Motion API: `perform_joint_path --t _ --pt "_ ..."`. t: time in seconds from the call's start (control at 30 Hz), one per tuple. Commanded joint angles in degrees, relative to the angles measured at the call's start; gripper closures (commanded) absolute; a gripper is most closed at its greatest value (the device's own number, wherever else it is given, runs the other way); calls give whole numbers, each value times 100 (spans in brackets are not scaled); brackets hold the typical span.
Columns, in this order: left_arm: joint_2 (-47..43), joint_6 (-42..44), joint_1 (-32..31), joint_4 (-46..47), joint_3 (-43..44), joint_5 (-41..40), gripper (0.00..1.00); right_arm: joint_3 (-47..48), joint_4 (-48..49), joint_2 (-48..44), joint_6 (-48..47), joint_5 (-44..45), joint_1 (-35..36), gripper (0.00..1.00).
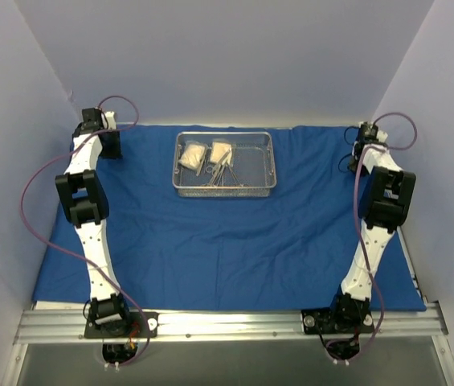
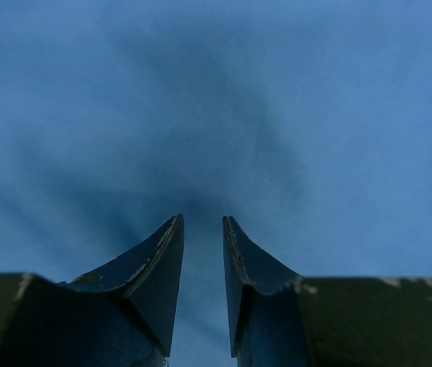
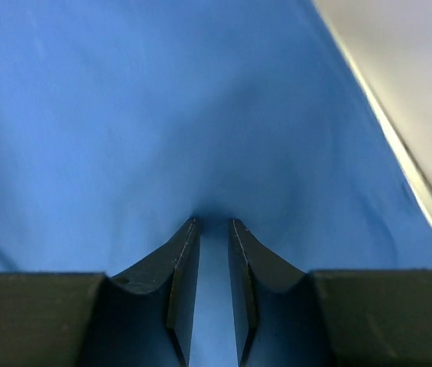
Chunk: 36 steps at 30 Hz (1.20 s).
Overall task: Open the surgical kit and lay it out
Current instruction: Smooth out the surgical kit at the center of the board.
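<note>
One blue cloth wrap (image 1: 235,257) lies opened out flat across the worktop (image 1: 66,306), covering nearly all of it, with soft creases running through its middle. On the far half of the cloth, a little left of centre, sits one rectangular wire-mesh steel tray (image 1: 272,165). Inside it are two white gauze packets side by side in the left part, one further left (image 1: 192,156) and one just right of it (image 1: 222,150). A small cluster of silver scissor-handled instruments (image 1: 218,173) lies beside and below them; they overlap too much to count. Two arms are in view, each reaching to a far corner of the cloth, well apart from the tray. The left gripper (image 2: 202,220) is at the far left corner, released: in the left wrist view its two fingers (image 2: 158,260) stand apart with bare blue cloth showing through the gap and nothing between them. The right gripper (image 3: 213,222) is at the far right corner near the cloth's edge. Its two fingers (image 3: 177,264) are only narrowly apart, tips above the cloth where the fabric shows a soft shadow. No fold is pinched between them.
</note>
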Motion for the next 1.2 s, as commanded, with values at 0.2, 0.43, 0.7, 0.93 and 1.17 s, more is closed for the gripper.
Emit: perform_joint_path --t 0.2,0.43,0.7,0.93,1.17 --pt "1201 -577 37 -861 2012 -153 64 1168 -531 1001 244 -116 -483 85" --pt "675 -621 -24 -580 1450 286 64 749 -479 126 -11 200 -264 83" --pt "-816 -140 -7 -755 643 848 57 -1781 23 -2275 664 297 -342 49" --pt "-2102 415 107 -712 -1448 1077 50 -3926 321 -3752 1727 -342 -1008 46" --pt "-2270 390 362 -255 -2751 1086 50 -4983 700 -3315 2370 -1012 -1713 90"
